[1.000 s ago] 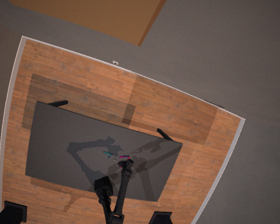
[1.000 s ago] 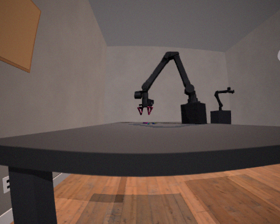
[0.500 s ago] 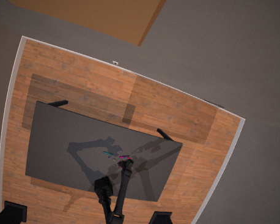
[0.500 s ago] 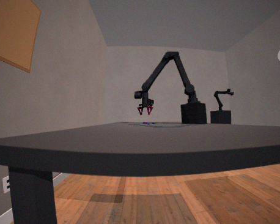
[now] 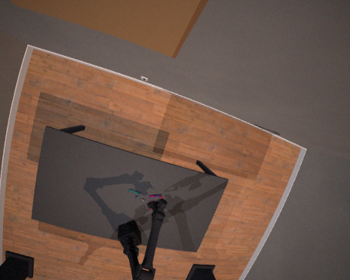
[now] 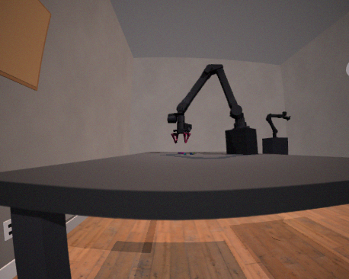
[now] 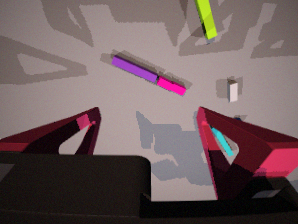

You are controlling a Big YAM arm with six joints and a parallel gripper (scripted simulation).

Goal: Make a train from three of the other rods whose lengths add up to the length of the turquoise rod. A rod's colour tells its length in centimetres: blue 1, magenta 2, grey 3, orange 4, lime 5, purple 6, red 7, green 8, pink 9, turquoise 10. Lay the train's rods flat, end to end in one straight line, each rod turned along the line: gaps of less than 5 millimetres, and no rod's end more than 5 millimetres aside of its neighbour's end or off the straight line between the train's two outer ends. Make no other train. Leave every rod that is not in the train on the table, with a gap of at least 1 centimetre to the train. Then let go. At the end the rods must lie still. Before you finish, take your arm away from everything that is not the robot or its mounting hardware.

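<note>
One purple rod (image 7: pixel 134 69), two magenta rods (image 7: pixel 171 85), one lime rod (image 7: pixel 205 17), one grey rod (image 7: pixel 232 91), one turquoise rod (image 7: pixel 221 140)

We see a purple rod (image 7: pixel 134 69) lying flat on the dark surface (image 7: pixel 60 95), with two short magenta rods end to end at its right end, all three in one slanted line. A lime rod (image 7: pixel 206 18) lies farther away, to the right. A small grey rod (image 7: pixel 232 90) sits apart on the right. A turquoise rod (image 7: pixel 221 140) peeks out, partly hidden, nearest to us.
</note>
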